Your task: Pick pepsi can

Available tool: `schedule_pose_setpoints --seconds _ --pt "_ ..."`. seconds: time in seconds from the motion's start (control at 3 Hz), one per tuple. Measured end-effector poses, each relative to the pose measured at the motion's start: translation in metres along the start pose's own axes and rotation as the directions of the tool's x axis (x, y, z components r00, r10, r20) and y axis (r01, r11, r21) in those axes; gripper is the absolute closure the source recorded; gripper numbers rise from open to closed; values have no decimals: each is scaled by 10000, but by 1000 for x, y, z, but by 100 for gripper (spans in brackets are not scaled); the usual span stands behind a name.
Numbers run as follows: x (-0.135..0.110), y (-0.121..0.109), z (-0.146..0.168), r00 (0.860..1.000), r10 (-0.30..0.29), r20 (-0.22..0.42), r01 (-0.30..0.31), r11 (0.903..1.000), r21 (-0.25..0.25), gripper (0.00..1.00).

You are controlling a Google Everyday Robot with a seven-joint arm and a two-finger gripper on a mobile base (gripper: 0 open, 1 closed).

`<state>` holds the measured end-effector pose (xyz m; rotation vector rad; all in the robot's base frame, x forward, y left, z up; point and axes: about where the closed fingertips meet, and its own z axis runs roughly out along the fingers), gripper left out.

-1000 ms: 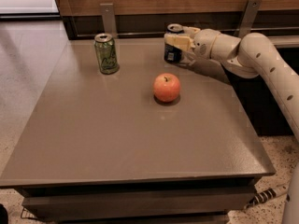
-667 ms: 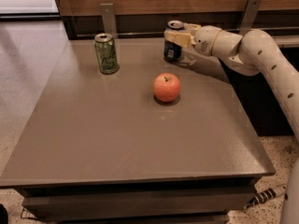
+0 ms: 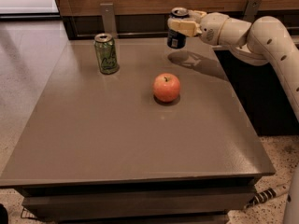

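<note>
The pepsi can (image 3: 176,37) is dark blue with a silver top. It hangs in the air above the far right part of the table (image 3: 117,134), its shadow on the surface below it. My gripper (image 3: 181,27) comes in from the right on a white arm and is shut on the can's upper half, its cream fingers (image 3: 184,28) wrapped around it.
A light green can (image 3: 106,53) stands at the far left of the table. A red apple (image 3: 167,87) lies near the middle, in front of the lifted can. A wooden wall with two metal brackets runs behind the table. A cable lies on the floor at lower right.
The gripper has lifted the pepsi can off the table and carried it upward; earlier the can stood on the surface within the fingers.
</note>
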<state>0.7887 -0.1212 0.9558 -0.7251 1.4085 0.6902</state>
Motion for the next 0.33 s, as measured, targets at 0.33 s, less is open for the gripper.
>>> schedule_pose_setpoints --seconds 0.33 --pt "-18 -1 -6 9993 -308 214 306 9995 68 100"
